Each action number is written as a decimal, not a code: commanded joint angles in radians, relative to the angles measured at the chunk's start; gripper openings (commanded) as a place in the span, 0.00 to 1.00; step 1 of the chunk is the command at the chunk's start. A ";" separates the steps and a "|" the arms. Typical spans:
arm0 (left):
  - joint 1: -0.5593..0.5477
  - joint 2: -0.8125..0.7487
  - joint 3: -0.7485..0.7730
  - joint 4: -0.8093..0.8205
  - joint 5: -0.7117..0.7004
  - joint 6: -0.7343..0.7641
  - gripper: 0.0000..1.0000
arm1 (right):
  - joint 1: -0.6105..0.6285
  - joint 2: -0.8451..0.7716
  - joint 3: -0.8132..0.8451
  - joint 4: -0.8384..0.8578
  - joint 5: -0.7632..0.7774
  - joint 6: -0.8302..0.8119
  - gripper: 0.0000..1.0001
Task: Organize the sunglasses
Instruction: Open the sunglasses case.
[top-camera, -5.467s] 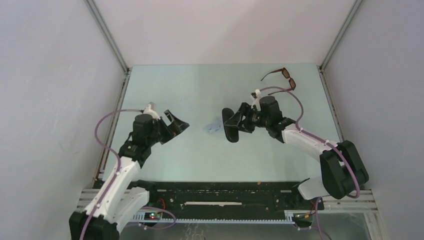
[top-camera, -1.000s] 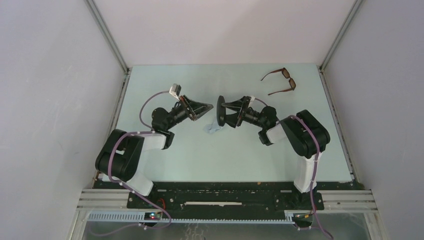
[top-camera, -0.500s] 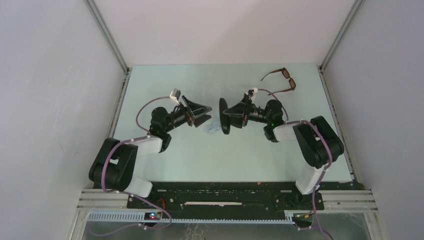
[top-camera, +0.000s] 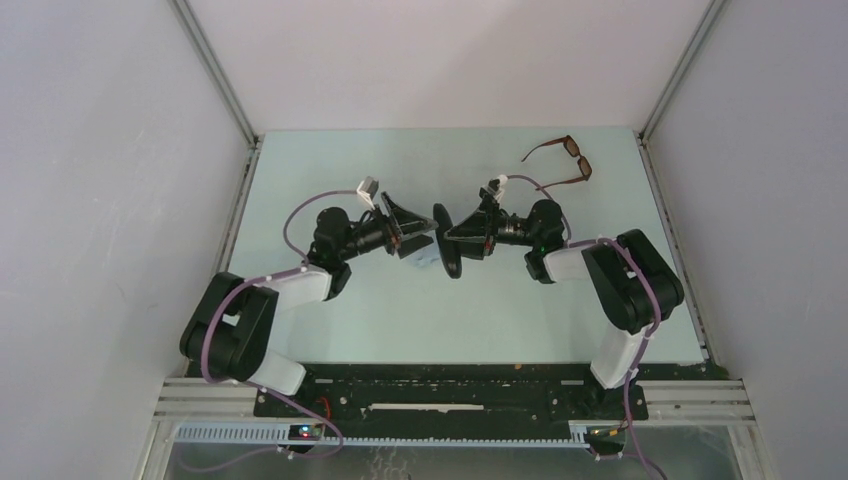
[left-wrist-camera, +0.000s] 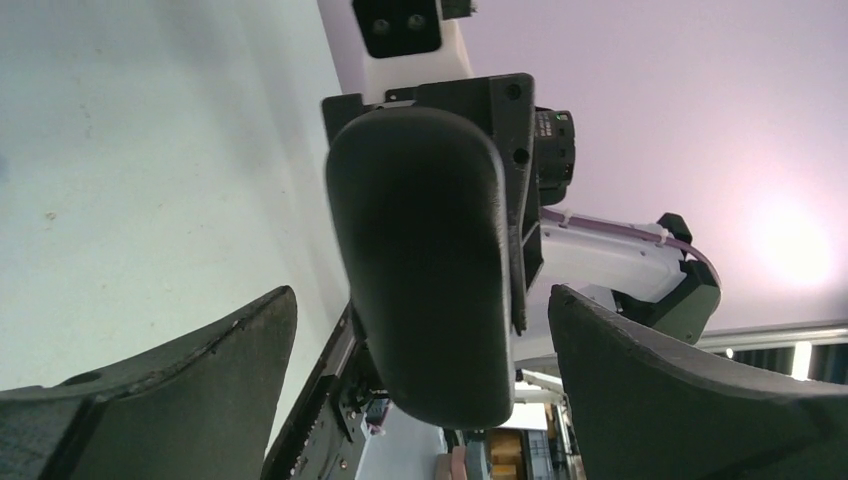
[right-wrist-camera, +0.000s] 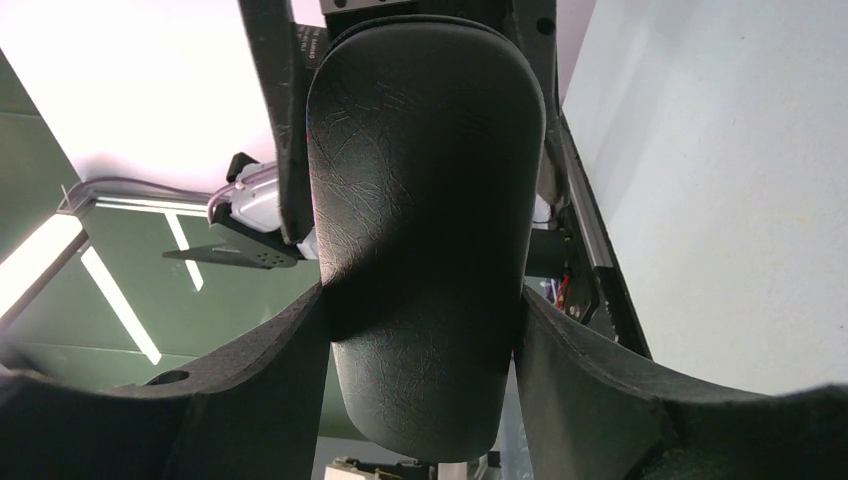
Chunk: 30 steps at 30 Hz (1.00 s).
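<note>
The brown-framed sunglasses (top-camera: 562, 160) lie unfolded at the table's far right, apart from both arms. My right gripper (top-camera: 456, 236) is shut on the oblong black case (top-camera: 443, 240) and holds it on edge above mid-table; in the right wrist view the case (right-wrist-camera: 425, 230) fills the gap between the fingers (right-wrist-camera: 270, 400). My left gripper (top-camera: 418, 232) is open, facing the case from the left. In the left wrist view the case (left-wrist-camera: 425, 260) sits between and just beyond the spread fingers (left-wrist-camera: 200, 370), not touched.
A small pale blue scrap (top-camera: 425, 258) lies on the table under the two grippers. Metal frame posts (top-camera: 215, 75) and white walls bound the table. The black rail (top-camera: 450, 385) runs along the near edge.
My left gripper has moved right, closing on the case until its open fingers flank it. My right gripper still holds the case, shifted slightly left. The sunglasses have not moved.
</note>
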 joint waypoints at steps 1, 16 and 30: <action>-0.038 0.020 0.067 0.067 0.005 -0.016 1.00 | 0.008 0.017 0.039 0.119 -0.018 0.046 0.17; -0.049 0.061 0.090 0.108 -0.024 -0.061 0.79 | 0.020 0.027 0.039 0.144 -0.029 0.066 0.17; -0.051 0.055 0.098 0.120 -0.024 -0.078 0.40 | 0.035 0.041 0.039 0.159 -0.028 0.093 0.16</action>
